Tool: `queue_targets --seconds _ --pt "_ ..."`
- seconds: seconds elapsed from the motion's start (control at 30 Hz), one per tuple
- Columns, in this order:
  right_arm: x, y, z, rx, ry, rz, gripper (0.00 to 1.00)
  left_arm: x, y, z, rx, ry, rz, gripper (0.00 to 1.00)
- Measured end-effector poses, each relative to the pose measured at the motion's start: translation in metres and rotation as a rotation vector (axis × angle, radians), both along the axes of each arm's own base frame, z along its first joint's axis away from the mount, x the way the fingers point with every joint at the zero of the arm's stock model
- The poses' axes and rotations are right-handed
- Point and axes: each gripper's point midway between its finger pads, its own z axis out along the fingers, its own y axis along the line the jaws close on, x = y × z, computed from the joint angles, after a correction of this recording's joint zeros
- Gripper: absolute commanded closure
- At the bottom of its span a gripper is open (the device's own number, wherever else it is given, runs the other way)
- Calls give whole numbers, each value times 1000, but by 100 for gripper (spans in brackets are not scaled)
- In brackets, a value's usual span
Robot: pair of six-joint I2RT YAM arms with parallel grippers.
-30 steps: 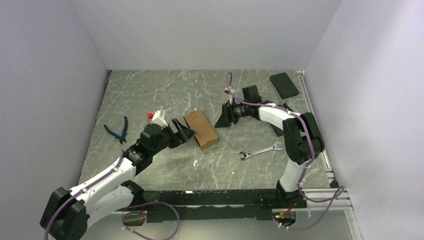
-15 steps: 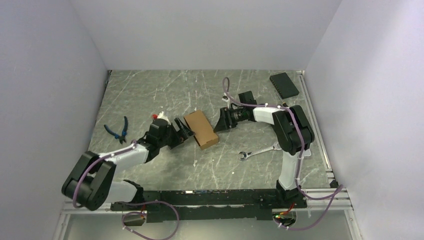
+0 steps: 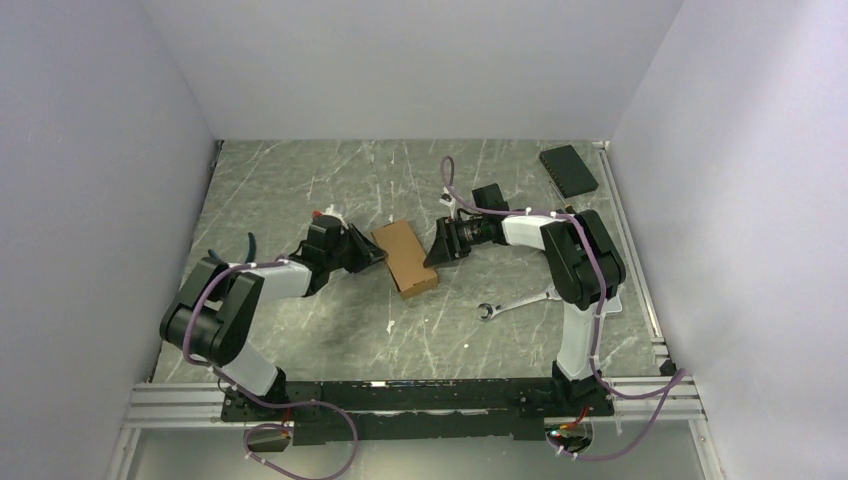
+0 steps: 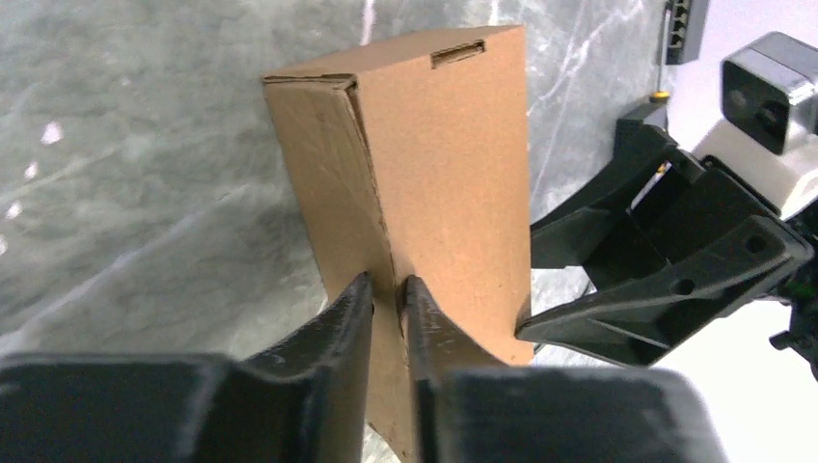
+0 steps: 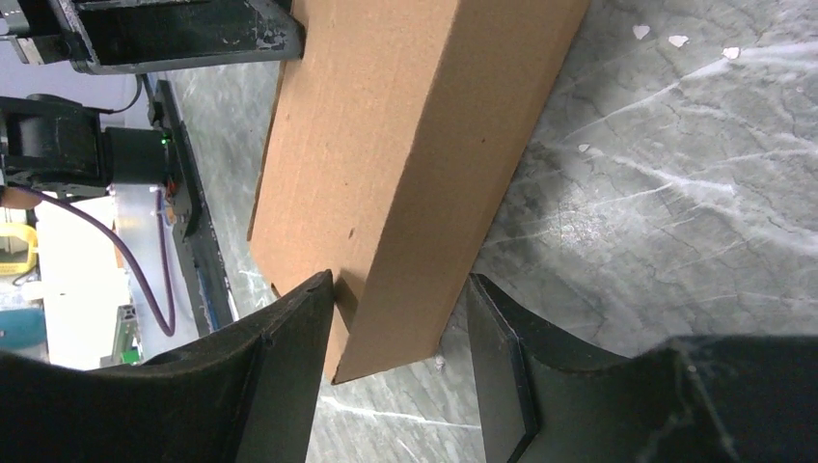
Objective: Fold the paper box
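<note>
The paper box (image 3: 405, 258) lies on the tabletop (image 3: 300, 180), about in the middle, between the two arms. It is plain brown cardboard, already in the form of an oblong box. The sides that show are closed, so I cannot tell if anything is inside. No print, label or writing is on any side that shows.

The left end effector (image 4: 386, 285) is closed on a thin cardboard edge about midway along the left long side of the box; its two fingers pinch this edge with almost no gap between them. The right end effector (image 5: 400, 289) is open and stands at the right long side of the box, by the near end. One finger touches the cardboard, and the other is just beside it with a small gap.

The left wrist view shows things that the other views do not: a narrow cut slot (image 4: 456, 53) near the far end of the top side, and the seam where an end flap is folded in. It also shows the right end effector behind the box. The right wrist view shows one long plain side of the box and a bottom corner of it resting on the tabletop.

The top view shows the other things: a metal wrench (image 3: 515, 300) near the box on the right, and a flat black pad (image 3: 568, 168) at the far right corner, well apart.
</note>
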Motion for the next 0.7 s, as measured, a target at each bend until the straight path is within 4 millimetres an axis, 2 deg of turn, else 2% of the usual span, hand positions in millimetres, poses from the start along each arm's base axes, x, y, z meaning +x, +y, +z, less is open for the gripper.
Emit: queue_targets --seconds 0.07,0.2,0.27,0.37,0.4,0.57,0.7 --pt "0 0 0 0 0 0 40 2 -4 3 -24 -8 -13 91" --pt "1 0 1 1 0 -1 32 2 -8 7 -44 -21 -34 91" --pt "2 0 2 7 4 -5 31 1 -10 7 -47 -20 -43 91" --pt "6 -2 5 19 4 -21 37 -2 -11 6 -49 -19 -61 87" --pt "7 -2 5 20 5 -25 41 -4 -11 6 -51 -16 -67 83" --pt "12 -3 1 25 19 -45 68 -16 -13 2 -73 -4 -97 44" --pt "13 -4 1 54 63 -55 77 -35 -5 9 -93 -14 -85 22"
